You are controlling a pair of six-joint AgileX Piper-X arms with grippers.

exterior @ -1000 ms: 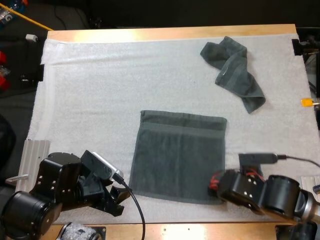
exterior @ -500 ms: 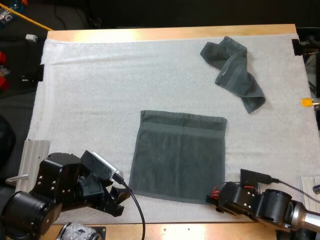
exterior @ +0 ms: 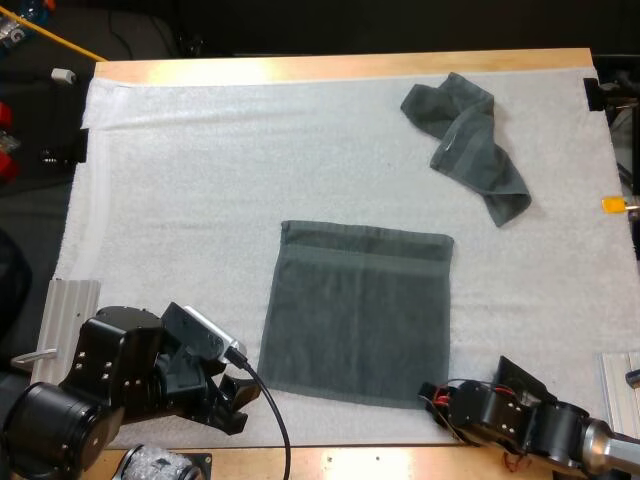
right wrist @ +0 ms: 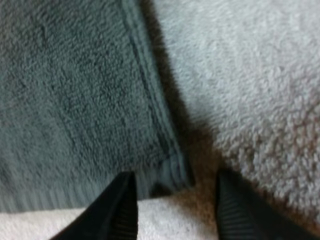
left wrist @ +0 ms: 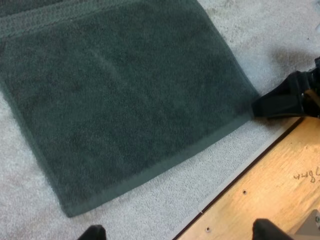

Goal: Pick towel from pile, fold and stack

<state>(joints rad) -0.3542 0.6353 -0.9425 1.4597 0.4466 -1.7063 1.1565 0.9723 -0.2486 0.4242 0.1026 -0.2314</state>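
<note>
Since a second ago our right gripper (right wrist: 172, 210) had drawn back and sunk to the near right corner of the spread towel (exterior: 355, 315), fingers apart astride it, gripping nothing, likely to pinch it for folding. Our left gripper (left wrist: 177, 232) hung open near the towel's left corner. The crumpled towel (exterior: 465, 140) lay well apart, far right on the mat (exterior: 200, 180).

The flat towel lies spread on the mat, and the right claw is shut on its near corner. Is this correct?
No. The right claw is open, fingers apart at the near corner of the flat towel; the right wrist view shows this. The rest is correct.
</note>
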